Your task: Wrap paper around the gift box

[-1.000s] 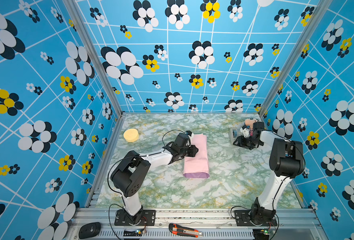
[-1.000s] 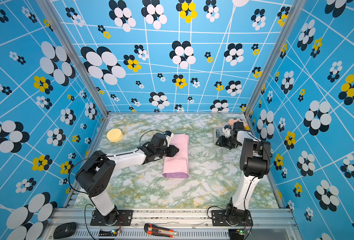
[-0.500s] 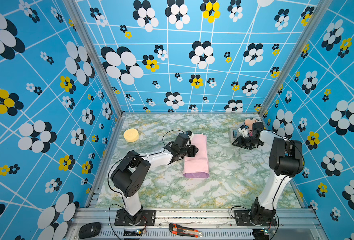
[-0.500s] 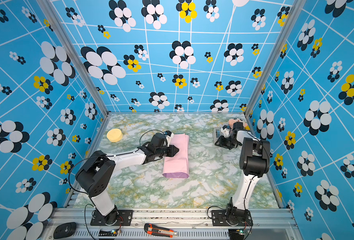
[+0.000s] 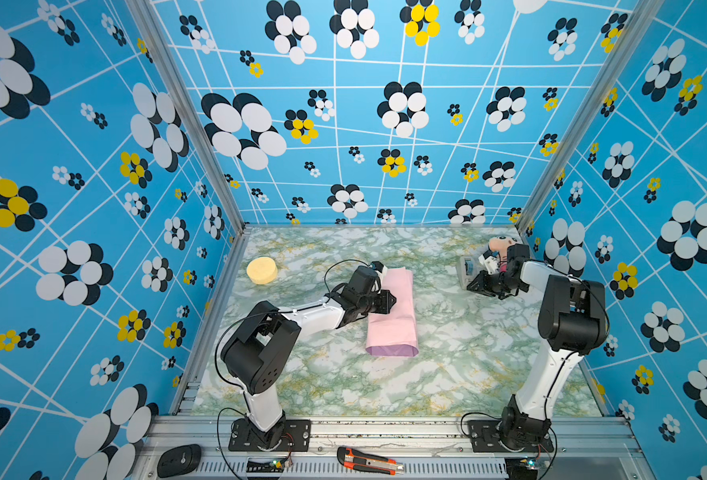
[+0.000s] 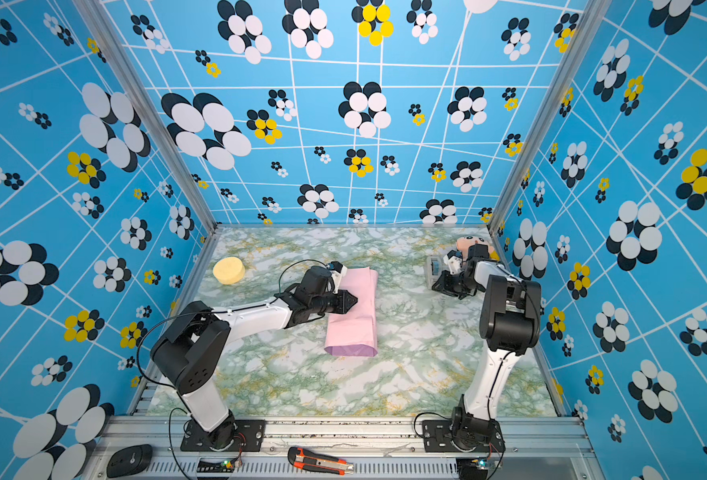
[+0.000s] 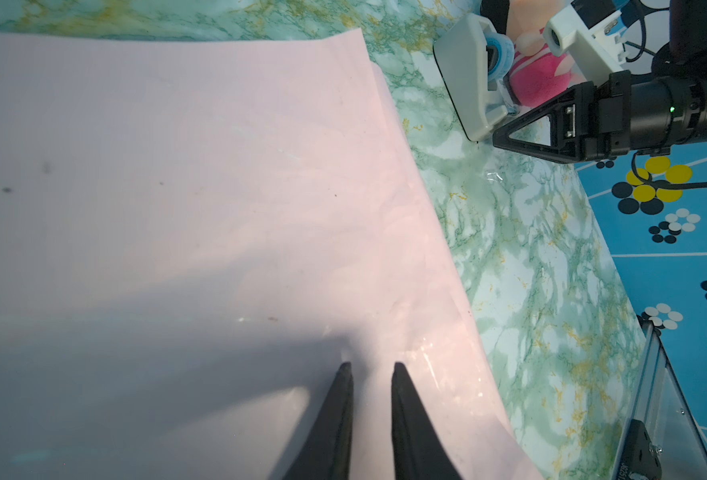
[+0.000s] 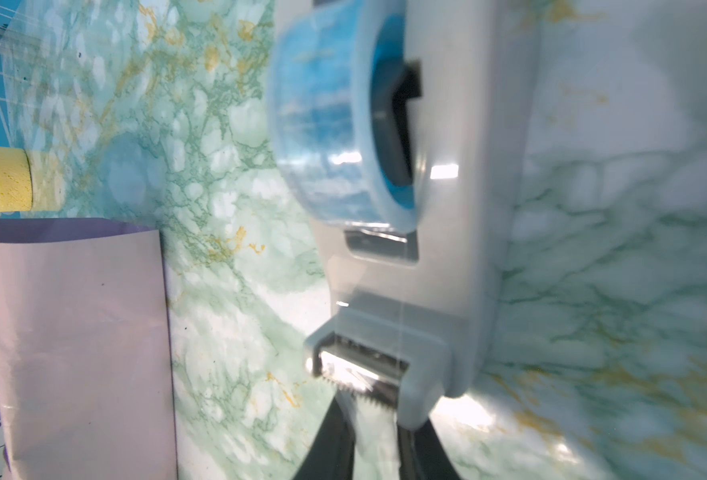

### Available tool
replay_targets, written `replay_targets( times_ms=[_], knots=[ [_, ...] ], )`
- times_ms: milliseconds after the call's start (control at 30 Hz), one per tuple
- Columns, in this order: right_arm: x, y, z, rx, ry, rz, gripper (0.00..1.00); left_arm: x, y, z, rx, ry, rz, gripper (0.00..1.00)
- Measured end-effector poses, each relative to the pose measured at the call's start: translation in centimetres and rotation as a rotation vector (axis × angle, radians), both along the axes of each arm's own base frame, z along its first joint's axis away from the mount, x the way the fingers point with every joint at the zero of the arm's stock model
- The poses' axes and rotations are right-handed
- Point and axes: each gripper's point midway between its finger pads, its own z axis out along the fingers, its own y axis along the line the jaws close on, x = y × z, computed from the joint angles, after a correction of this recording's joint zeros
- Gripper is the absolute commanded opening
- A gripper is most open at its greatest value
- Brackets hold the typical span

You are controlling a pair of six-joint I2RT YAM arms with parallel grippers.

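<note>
Green marbled table [image 5: 447,374]; mid-table lies the paper [image 5: 391,328], folded pink-side-out into a long sleeve with a lilac lip at its open near end; the gift box is nowhere visible, presumably inside. The step in hand, I judge, is taping the seam. The left gripper [image 7: 368,368], jaws narrowly parted and empty, presses the overlap flat; the right gripper [image 8: 370,417] sits at the tape dispenser [image 8: 447,249]. Only the right wrist view shows the tape end [image 8: 362,380] between its jaws – pinched or not, I cannot tell; next comes a firm pinch and a pull across the teeth.
</note>
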Motion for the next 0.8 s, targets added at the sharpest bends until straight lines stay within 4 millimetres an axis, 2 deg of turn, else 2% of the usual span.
replay_targets(
  times_ms=[200,433,600,800],
  knots=[
    [0.0,-0.6,-0.2,0.041,0.004,-0.051,0.05,0.0,0.0,0.0,0.001,-0.001,0.001,0.21],
    [-0.2,-0.8,0.4,0.100,0.023,-0.116,0.00,0.0,0.0,0.0,0.001,-0.001,0.001,0.21],
    [-0.5,-1.1,1.8,0.118,0.019,-0.159,0.00,0.0,0.0,0.0,0.001,-0.001,0.001,0.21],
    [-2.1,-0.7,2.4,0.096,0.027,-0.169,0.00,0.0,0.0,0.0,0.001,-0.001,0.001,0.21]
  ],
)
